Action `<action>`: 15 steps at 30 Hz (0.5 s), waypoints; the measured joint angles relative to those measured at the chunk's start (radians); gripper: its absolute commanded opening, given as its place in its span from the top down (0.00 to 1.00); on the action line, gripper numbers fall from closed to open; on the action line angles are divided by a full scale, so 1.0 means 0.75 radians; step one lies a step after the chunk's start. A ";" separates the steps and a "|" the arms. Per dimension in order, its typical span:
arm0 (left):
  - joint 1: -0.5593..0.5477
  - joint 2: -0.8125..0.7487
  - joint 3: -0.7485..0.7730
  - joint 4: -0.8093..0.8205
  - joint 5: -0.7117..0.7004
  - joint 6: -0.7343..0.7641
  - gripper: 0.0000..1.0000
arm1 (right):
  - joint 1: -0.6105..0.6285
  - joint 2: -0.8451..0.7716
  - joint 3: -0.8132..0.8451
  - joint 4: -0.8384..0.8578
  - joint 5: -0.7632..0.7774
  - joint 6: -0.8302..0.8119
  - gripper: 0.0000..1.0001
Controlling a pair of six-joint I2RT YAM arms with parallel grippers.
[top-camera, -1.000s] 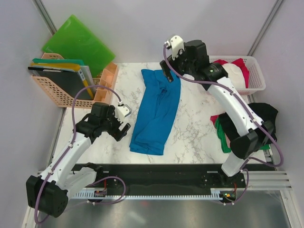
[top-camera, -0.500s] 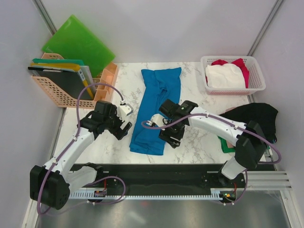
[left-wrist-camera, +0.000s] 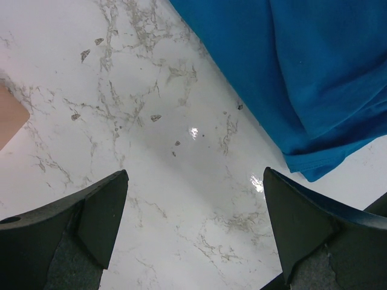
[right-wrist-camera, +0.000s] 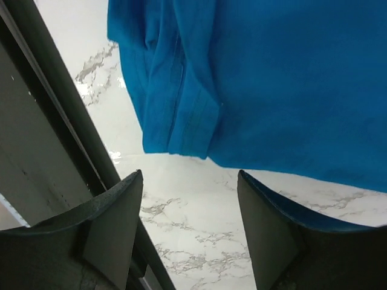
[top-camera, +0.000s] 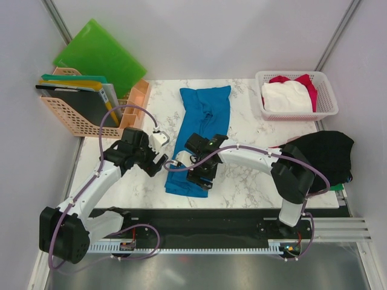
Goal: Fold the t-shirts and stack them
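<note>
We see a white table with grey marble veins, glossy enough to reflect the lamps, closed in by plain pale walls with a metal post in the far corners. A black rail runs along the near edge.

The blue t-shirt lies in the middle of the table as a long narrow strip, from the far edge towards the near one. The right gripper hangs over its near hem with the fingers apart and nothing between them. The left gripper is just left of the shirt, over bare marble, spread wide and holding nothing.

At the far right stands a white basket with white cloth and red cloth. A black t-shirt lies at the right edge. At the left, an orange basket holds folders, and a green folder leans on the wall.
</note>
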State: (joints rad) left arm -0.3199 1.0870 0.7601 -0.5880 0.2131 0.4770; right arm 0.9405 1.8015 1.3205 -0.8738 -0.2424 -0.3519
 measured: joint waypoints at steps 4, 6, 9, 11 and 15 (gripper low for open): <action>0.000 -0.008 0.000 0.000 -0.004 0.000 0.00 | 0.018 0.038 0.060 0.036 -0.006 0.008 0.31; 0.000 -0.008 0.000 0.000 -0.004 0.000 0.00 | 0.036 0.050 0.083 0.052 -0.011 0.010 0.32; 0.000 -0.007 0.000 0.000 -0.005 0.001 0.00 | 0.067 0.081 0.116 0.066 -0.019 0.011 0.33; 0.003 -0.007 0.000 0.001 -0.008 0.001 0.00 | 0.082 0.106 0.121 0.071 -0.026 0.012 0.34; 0.003 -0.007 0.000 0.000 -0.014 0.006 0.00 | 0.103 0.145 0.120 0.071 -0.034 0.012 0.34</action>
State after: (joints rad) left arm -0.3180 1.0817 0.7601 -0.5880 0.2024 0.4812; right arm 1.0180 1.9102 1.4105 -0.8207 -0.2680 -0.3431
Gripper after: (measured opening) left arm 0.996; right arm 0.660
